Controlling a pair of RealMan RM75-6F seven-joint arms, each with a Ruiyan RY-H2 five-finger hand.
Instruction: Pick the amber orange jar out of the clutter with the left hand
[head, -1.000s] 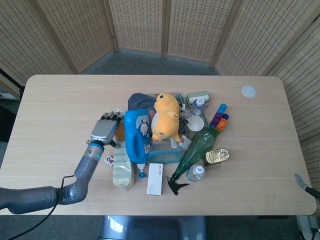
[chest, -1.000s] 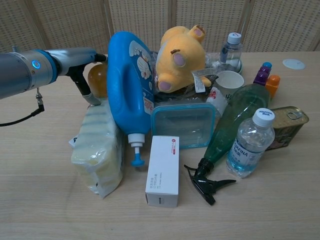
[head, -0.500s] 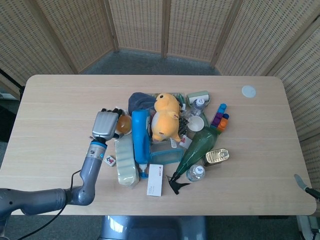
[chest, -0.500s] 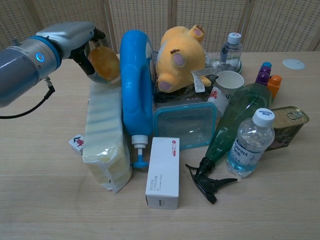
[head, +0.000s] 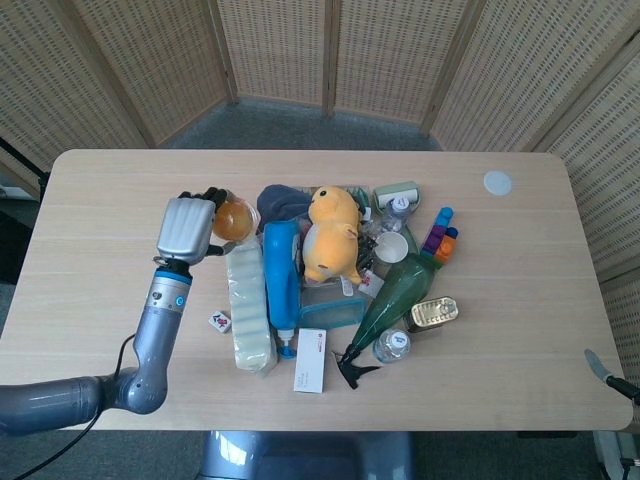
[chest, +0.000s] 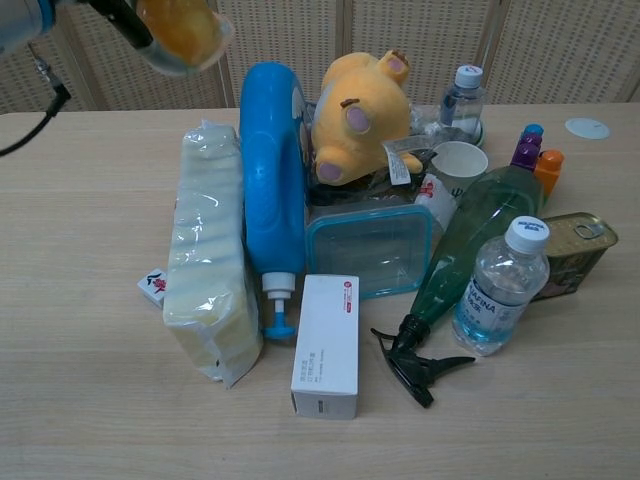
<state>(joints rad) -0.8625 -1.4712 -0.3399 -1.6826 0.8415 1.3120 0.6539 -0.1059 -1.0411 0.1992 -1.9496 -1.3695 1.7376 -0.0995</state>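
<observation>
Jar (head: 233, 219) gripped in left robot hand (head: 186, 226), raised off tabletop (head: 100, 200); we see it beside the blue bottle (head: 280, 280).

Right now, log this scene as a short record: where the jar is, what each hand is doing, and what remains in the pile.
target: amber orange jar, lifted clear of the pile and off the table
left hand: left hand holds the jar at the pile's left edge
right hand: partly in view, empty and still
nearest clutter: yellow sponge pack and blue detergent bottle, lying side by side below the jar
rest of pile: yellow plush toy, teal-lidded container, white box, green spray bottle, water bottle, tin can
task state: jar picked out
</observation>
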